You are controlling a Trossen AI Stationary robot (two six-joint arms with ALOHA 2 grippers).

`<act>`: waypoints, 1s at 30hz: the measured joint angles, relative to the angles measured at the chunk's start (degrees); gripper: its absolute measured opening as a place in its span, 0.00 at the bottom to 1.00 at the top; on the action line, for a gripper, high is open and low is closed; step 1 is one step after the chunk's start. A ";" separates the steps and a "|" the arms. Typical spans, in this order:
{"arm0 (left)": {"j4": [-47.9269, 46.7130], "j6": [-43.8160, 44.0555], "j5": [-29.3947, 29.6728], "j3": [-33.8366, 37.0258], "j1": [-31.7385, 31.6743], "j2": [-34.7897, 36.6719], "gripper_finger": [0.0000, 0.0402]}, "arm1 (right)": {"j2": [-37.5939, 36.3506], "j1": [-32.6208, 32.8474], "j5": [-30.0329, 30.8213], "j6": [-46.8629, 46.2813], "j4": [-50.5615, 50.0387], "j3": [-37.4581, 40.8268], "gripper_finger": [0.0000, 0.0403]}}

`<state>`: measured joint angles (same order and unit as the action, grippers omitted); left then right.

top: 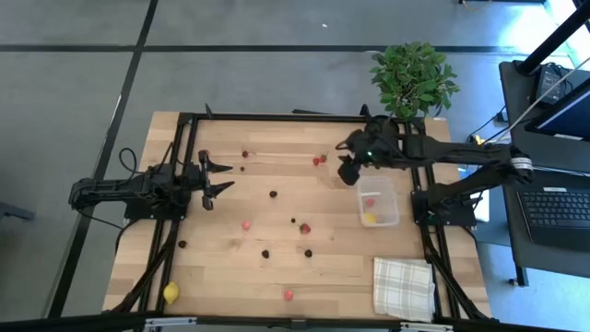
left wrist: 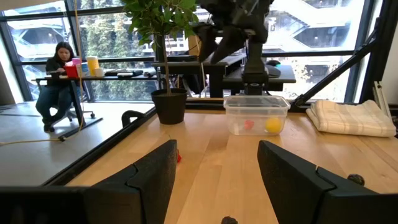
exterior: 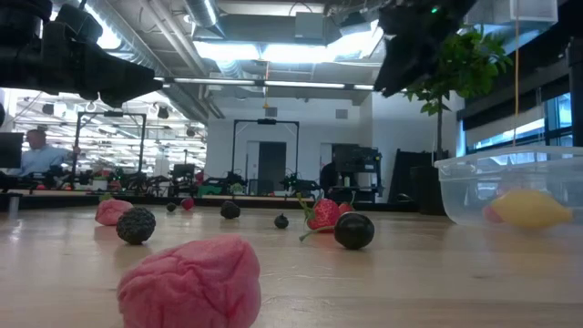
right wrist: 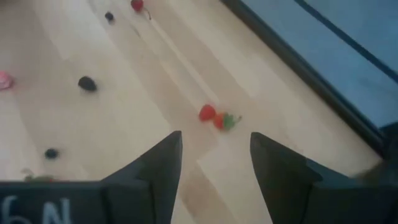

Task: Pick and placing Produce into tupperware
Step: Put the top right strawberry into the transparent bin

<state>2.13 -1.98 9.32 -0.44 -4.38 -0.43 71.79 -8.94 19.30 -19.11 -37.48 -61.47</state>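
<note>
The fruit pieces lie scattered over the wooden desk (top: 277,267): two red strawberries (right wrist: 214,117) sit close together near the far edge, dark berries (top: 273,194) and pink ones (top: 247,224) are spread through the middle, and a lemon (top: 171,293) rests alone at the near left corner. The clear tub (top: 379,202) stands on the right side and already holds a yellow piece and a reddish one. The right gripper (top: 348,171) hangs above the desk between the strawberries and the tub, its jaws spread and empty. The left gripper (top: 217,177) waits over the left side, jaws also spread and empty. These pieces look small and light, and likely roll under a sideways nudge. A sensible hold is straight down across the widest part of one strawberry, closing gently so that it neither squirts out nor drags its neighbour along.
</note>
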 joint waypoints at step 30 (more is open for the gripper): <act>0.00 -0.02 0.00 0.00 -0.01 0.00 0.54 | 26.04 -14.15 -10.40 1.15 15.94 0.13 0.47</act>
<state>2.13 -2.00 9.32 -0.44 -4.38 -0.43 97.83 -23.09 8.89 -17.96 -21.54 -61.34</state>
